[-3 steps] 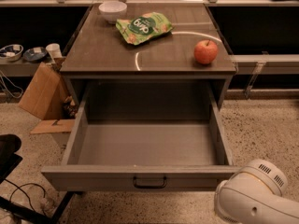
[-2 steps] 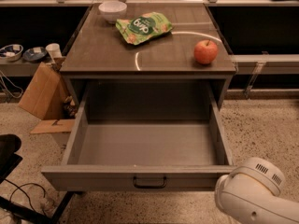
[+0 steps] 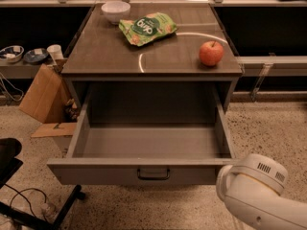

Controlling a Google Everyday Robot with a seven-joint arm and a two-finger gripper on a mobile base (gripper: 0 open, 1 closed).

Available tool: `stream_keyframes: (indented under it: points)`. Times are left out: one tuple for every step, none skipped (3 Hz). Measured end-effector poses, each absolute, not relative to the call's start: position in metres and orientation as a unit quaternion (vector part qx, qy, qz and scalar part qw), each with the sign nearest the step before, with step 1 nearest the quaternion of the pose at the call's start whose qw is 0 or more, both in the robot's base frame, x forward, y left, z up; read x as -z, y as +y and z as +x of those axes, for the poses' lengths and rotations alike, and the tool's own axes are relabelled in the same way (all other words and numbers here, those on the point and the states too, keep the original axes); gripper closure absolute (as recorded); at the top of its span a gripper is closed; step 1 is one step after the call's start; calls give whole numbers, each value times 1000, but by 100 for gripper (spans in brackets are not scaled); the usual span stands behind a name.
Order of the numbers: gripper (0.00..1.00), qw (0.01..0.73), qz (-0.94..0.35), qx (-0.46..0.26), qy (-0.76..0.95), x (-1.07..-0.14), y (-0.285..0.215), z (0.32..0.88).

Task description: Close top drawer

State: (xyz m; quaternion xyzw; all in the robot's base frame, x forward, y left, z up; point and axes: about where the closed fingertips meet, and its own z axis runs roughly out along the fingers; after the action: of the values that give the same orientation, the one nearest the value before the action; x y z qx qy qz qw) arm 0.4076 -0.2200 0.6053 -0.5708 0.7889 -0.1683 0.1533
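Wide, deep grey metal top drawer [image 3: 96,172] is pulled mostly out of the grey cabinet toward the camera. Its flat front runs parallel to the cabinet top's near edge and well forward of it. The grey inner floor and both side walls are exposed. A small black rectangular pull handle [image 3: 153,174] sits at the middle of the front, just under its upper edge.

Brown-grey cabinet top [image 3: 110,56]:
- Round red apple [image 3: 211,53] stands near the right edge, toward the near right corner.
- Crumpled green snack bag [image 3: 147,28] lies flat around the middle of the far half.
- Small white bowl [image 3: 115,11] stands upright by the far edge, left of the bag and just beside it.

Bulky white rounded robot arm segment [image 3: 259,195] fills the lower right of the camera view. It is at the right end of the drawer front; whether it touches cannot be told. The gripper is out of view, so its jaw state cannot be told.

Tan cardboard pieces [image 3: 41,92] lean against the cabinet's left side on the speckled floor [image 3: 273,128]. A white cup [image 3: 54,51] stands on a low shelf left of the cabinet.
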Motion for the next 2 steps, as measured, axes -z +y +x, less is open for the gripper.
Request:
stream_keyframes:
  points:
    - [100,180,-584,167,774,-616,-199,430]
    - [100,215,-604,165,750,-631,-175,471]
